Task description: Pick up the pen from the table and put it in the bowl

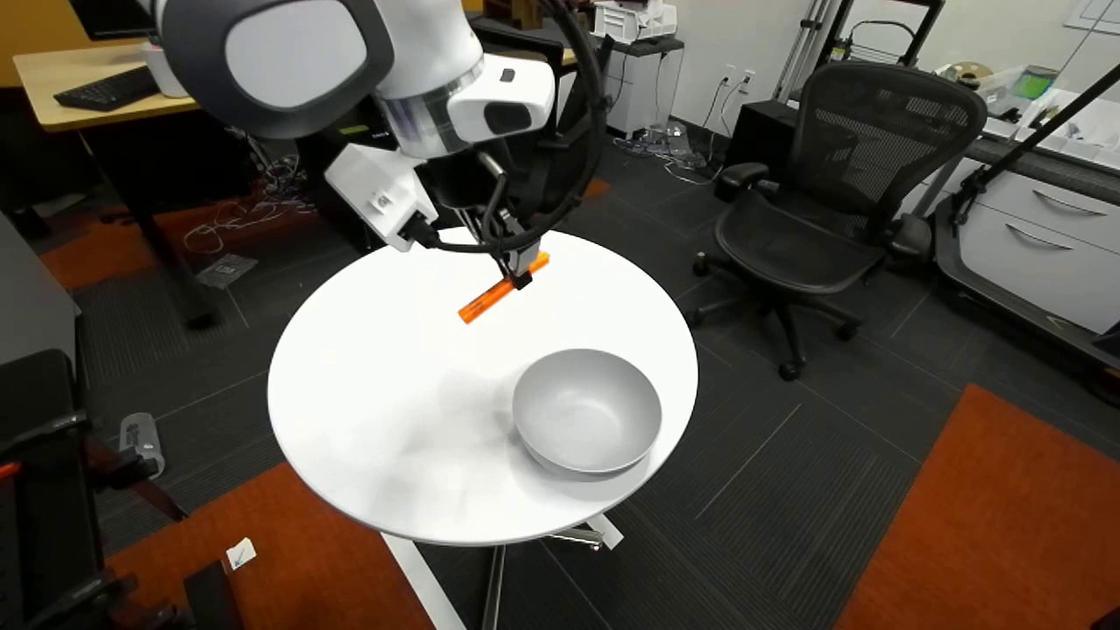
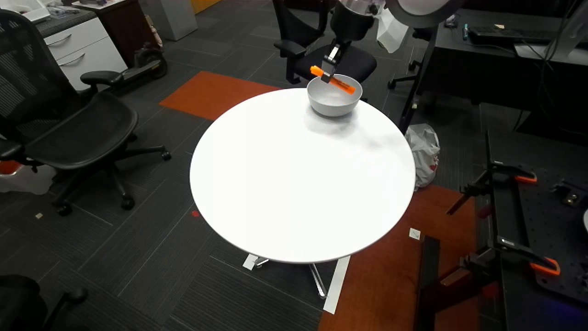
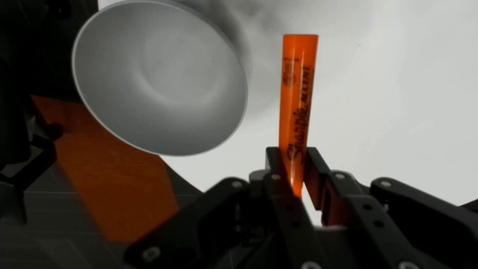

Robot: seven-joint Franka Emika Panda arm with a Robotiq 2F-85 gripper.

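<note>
The orange pen (image 1: pixel 486 303) is in my gripper (image 1: pixel 520 278), which is shut around its body. The pen also shows in an exterior view (image 2: pixel 342 85) and in the wrist view (image 3: pixel 298 93), where it sticks out past the fingertips (image 3: pixel 293 155). It is held in the air above the white round table (image 1: pixel 367 411). The grey bowl (image 1: pixel 588 411) stands upright near the table's edge. In an exterior view the pen overlaps the bowl (image 2: pixel 331 108). In the wrist view the bowl (image 3: pixel 160 82) lies left of the pen, apart from it, with nothing seen inside.
A black mesh chair (image 1: pixel 840 192) stands on the floor beside the table. Another dark chair (image 2: pixel 303 50) is behind the bowl. A black desk with orange-tipped clamps (image 2: pixel 528 266) stands at the side. A wooden desk (image 1: pixel 70 70) holds a keyboard.
</note>
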